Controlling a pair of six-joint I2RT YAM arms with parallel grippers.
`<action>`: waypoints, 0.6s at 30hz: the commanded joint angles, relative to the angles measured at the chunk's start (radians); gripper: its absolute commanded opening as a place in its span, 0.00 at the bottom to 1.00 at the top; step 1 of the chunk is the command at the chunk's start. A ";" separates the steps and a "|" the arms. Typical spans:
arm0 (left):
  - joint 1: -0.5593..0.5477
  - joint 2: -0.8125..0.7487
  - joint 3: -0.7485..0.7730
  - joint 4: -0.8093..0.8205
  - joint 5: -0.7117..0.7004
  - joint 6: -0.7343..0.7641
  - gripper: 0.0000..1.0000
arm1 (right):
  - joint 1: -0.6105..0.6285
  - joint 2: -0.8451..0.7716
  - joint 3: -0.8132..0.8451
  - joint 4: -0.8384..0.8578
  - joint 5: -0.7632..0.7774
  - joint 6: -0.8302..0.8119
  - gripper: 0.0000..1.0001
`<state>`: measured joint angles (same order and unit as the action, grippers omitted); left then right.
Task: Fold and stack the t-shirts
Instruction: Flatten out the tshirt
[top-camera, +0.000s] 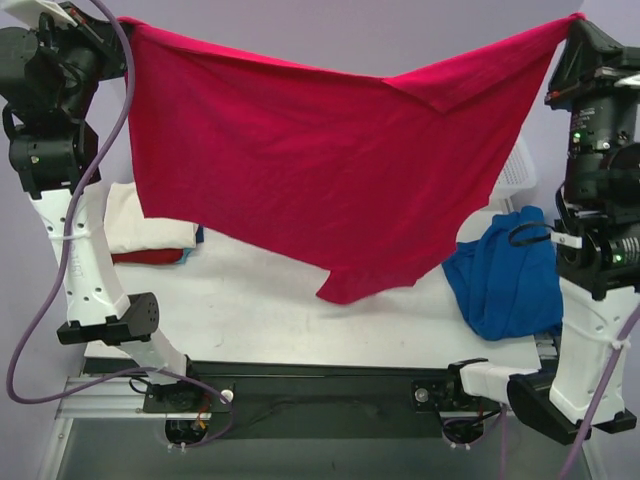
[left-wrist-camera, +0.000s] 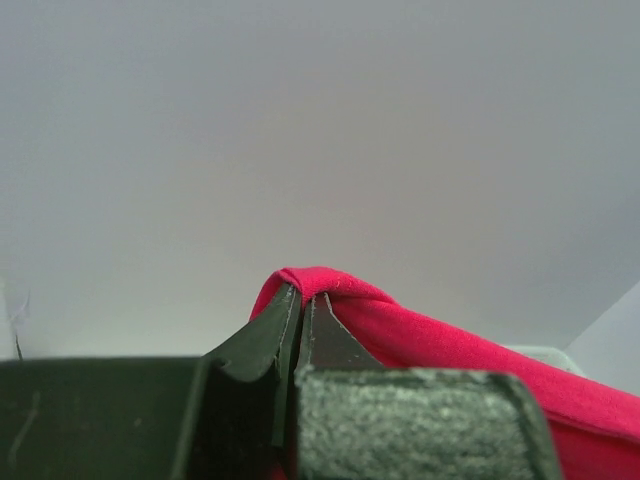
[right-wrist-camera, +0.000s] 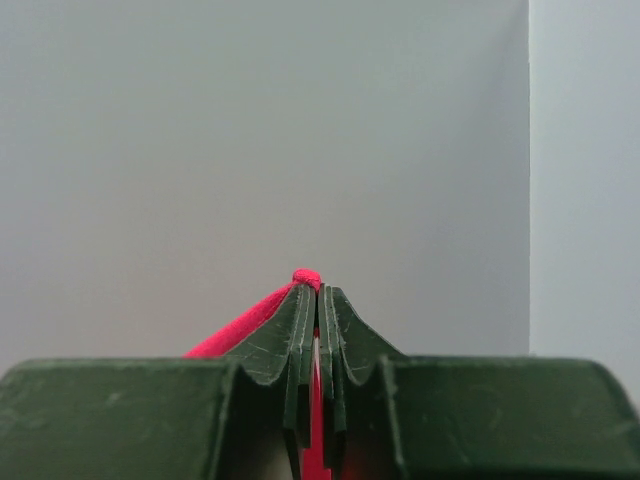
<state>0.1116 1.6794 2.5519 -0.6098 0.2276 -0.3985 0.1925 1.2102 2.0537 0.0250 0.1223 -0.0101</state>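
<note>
Top view. Red shirt (top-camera: 320, 170) hangs spread in the air over the table (top-camera: 270, 320). One upper corner is in the left gripper (top-camera: 120, 28), the other in the right gripper (top-camera: 575, 25). Long axis runs from left edge to right edge, and the top line sags slightly mid-span. The lowest tip dangles over the table centre; touching or just clear, cannot tell. Blue shirt (top-camera: 505, 280) lies crumpled at the right edge under the right arm. Cream shirt (top-camera: 140, 225) sits folded by the far left corner, red and blue edges (top-camera: 150, 256) showing beneath. Basket (top-camera: 520, 170) is partly hidden at the far right corner.

Left wrist. Left gripper (left-wrist-camera: 301, 298) is clamped on a fold of red shirt (left-wrist-camera: 450, 350), which trails right and down.

Right wrist. Right gripper (right-wrist-camera: 318, 292) is pinched tight on a nub of red shirt (right-wrist-camera: 240, 325), which trails left.

Judgement: spread-out step, laying flat likely next. The red shirt lies below and between both grippers, neither nearer. It should come down evenly onto the bare centre, between the blue and cream shirts.
</note>
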 joint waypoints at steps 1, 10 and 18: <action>0.014 0.040 -0.013 0.002 -0.047 0.013 0.00 | 0.002 0.075 0.019 0.084 0.008 -0.024 0.00; 0.010 0.118 -0.218 0.105 -0.030 -0.019 0.00 | -0.001 0.302 0.086 0.053 -0.021 0.111 0.00; 0.010 0.336 -0.056 0.145 -0.024 -0.072 0.00 | -0.039 0.551 0.316 0.003 -0.001 0.137 0.00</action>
<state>0.1131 1.9659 2.3688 -0.5663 0.2127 -0.4358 0.1799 1.7447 2.2555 -0.0303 0.1074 0.0963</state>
